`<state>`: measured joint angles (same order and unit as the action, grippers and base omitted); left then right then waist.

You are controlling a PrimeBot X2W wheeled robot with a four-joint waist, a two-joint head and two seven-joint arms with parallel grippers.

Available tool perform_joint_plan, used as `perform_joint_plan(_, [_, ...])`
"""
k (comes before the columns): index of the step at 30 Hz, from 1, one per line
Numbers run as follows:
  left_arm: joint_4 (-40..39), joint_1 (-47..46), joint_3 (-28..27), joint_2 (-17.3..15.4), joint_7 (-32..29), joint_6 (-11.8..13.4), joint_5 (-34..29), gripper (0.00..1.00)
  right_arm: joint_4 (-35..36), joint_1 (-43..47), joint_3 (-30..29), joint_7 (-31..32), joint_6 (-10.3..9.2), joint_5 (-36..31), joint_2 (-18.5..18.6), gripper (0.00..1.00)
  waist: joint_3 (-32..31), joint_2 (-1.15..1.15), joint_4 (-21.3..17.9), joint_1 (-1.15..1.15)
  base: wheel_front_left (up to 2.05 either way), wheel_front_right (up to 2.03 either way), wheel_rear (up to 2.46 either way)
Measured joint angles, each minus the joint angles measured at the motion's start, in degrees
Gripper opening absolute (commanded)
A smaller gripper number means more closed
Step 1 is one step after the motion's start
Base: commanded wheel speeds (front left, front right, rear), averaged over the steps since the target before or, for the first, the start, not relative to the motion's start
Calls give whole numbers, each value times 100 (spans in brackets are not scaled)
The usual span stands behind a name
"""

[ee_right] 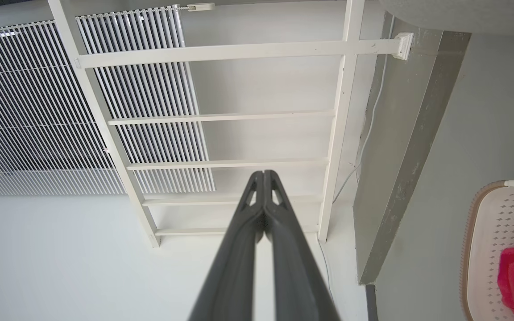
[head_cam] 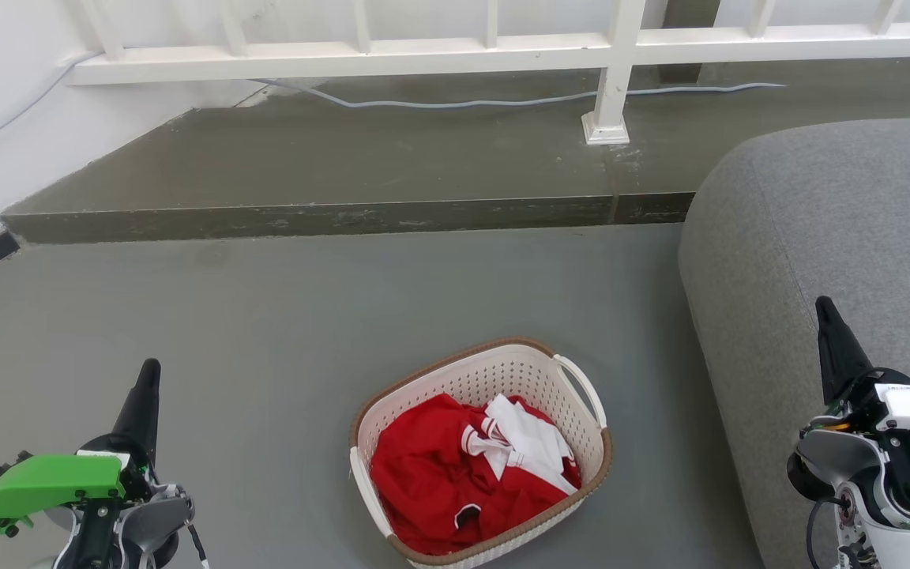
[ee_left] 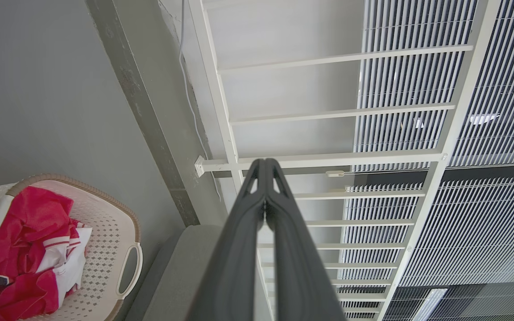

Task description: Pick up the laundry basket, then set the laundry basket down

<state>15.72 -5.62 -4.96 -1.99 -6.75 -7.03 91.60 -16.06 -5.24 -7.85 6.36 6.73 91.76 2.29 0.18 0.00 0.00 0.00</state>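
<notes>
Laundry scene: the basket is seen standing on the grey floor at 6 o'clock in the head view, between the two grippers and well apart from both. It lies at about 4 o'clock from the left gripper and about 8 o'clock from the right gripper. Each gripper's fingers are pressed together, tips touching, with nothing held. The basket's bottom is hidden under red and white clothes. Its near rim is met by the frame's lower edge, and it is cut off in both wrist views. A grey sofa is set near the basket at 3 o'clock, a strip of floor between them. Bare floor is seen from 9 to 12 o'clock, as far as a raised step under a white railing.
</notes>
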Motion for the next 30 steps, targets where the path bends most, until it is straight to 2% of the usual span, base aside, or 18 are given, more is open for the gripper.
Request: perform_joint_plan(30, [0,0,0,0,0,0,0,0,0,0,0,0,0,0,0,0,0,0,0,0,0,0,0])
